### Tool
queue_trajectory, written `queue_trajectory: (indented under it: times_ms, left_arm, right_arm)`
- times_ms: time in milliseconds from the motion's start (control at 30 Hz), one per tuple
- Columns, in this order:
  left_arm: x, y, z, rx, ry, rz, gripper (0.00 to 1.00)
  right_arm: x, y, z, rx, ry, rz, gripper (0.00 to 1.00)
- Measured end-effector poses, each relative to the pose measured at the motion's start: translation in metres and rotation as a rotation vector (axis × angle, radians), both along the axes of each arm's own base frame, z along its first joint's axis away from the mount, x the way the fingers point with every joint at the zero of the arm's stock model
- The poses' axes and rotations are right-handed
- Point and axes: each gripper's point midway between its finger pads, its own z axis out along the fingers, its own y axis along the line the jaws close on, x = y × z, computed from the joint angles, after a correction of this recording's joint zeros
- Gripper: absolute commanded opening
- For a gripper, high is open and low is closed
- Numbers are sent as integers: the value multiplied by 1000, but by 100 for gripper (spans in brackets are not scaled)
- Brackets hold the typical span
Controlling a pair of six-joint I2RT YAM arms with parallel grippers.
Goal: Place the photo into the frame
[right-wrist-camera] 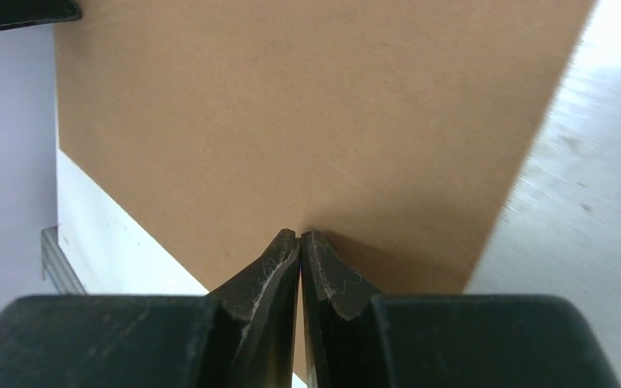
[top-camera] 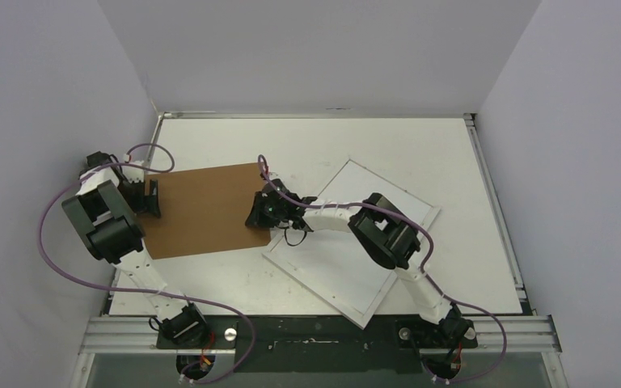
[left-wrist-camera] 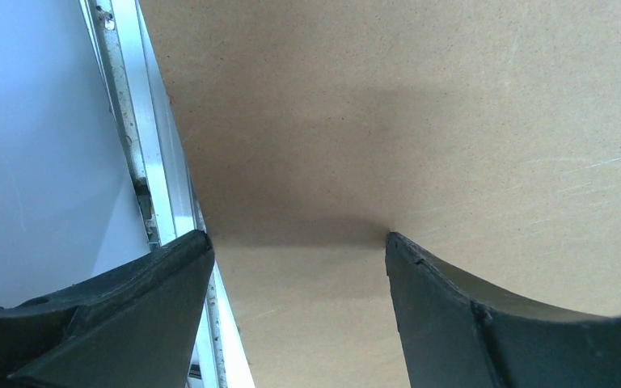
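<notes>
- right gripper [right-wrist-camera: 300,234]: clenched, the two fingertips [right-wrist-camera: 279,263] pressed together with only a hairline between them. nothing is clamped in the jaws.
- in the right wrist view the closed tips sit against the face of the brown board [right-wrist-camera: 291,105], near its lower corner. that corner is hidden under the fingers.
- in the top view this gripper [top-camera: 260,212] is left of centre, at the board's lower right corner.
- left gripper [left-wrist-camera: 297,239]: released, jaws wide apart, holding nothing.
- in the left wrist view the left finger [left-wrist-camera: 129,315] hangs off the board over a metal rail [left-wrist-camera: 158,162]. the right finger is over the brown surface, so the board's edge runs between them.
- cannot tell whether either finger touches the board.
- in the top view the left gripper [top-camera: 152,198] is at the middle of the board's left edge.
- board [top-camera: 202,210]: left of centre in the top view, slightly skewed, spanning the gap between the two grippers.
- frame [top-camera: 323,271]: white, right of centre in the top view, turned diamond-wise on the table [top-camera: 291,141]. the right arm crosses over it.
- the frame's left corner lies just beside the board's lower right corner. cannot tell whether they overlap.
- the pale surface at the right of the right wrist view could be frame or table, cannot tell which.
</notes>
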Motion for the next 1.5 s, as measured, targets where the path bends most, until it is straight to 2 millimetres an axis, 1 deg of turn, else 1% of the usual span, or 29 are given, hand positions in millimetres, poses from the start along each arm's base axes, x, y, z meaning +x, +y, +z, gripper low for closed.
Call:
queue_trajectory:
  times_ms: [100, 233, 400, 467, 533, 633, 700, 800, 933, 1000, 1067, 1167, 1233, 1367, 1500]
  left_arm:
    - [0, 0, 0, 0, 0, 2, 75]
    - [0, 0, 0, 2, 1, 4, 75]
    - [0, 2, 0, 13, 5, 13, 77]
    - [-1, 4, 0, 21, 9, 19, 77]
    - [-1, 4, 0, 26, 11, 23, 77]
    - [-1, 4, 1, 27, 11, 29, 77]
    - [-1, 4, 1, 26, 11, 30, 77]
    - [-1, 4, 1, 26, 11, 31, 77]
    - [-1, 4, 1, 28, 13, 34, 77]
    - [-1, 5, 1, 29, 13, 37, 77]
    - [-1, 5, 1, 30, 14, 39, 77]
    - [-1, 5, 1, 31, 13, 40, 78]
    - [-1, 5, 0, 31, 14, 40, 78]
    - [-1, 5, 0, 33, 14, 41, 79]
    - [-1, 6, 1, 37, 15, 45, 81]
  right_arm:
    - [-2, 13, 1, 41, 13, 30, 8]
    - [-8, 25, 1, 74, 28, 58, 8]
    - [-21, 31, 2, 87, 49, 94, 7]
    - [-25, 31, 2, 86, 56, 107, 9]
    - [-23, 30, 2, 86, 53, 109, 13]
    - [-19, 24, 5, 70, 46, 109, 21]
    - [-12, 14, 10, 41, 33, 95, 23]
    - [9, -5, 22, 21, 5, 52, 25]
    - [46, -35, 45, 6, -49, -36, 26]
    - [63, -50, 49, -19, -74, -83, 26]
    - [69, -60, 46, -55, -80, -108, 28]
    - [62, -65, 35, -105, -60, -105, 31]
    - [57, -63, 28, -120, -50, -95, 32]
    - [42, -57, 4, -149, -9, -68, 33]
    - [37, -50, 6, -138, -14, -52, 32]
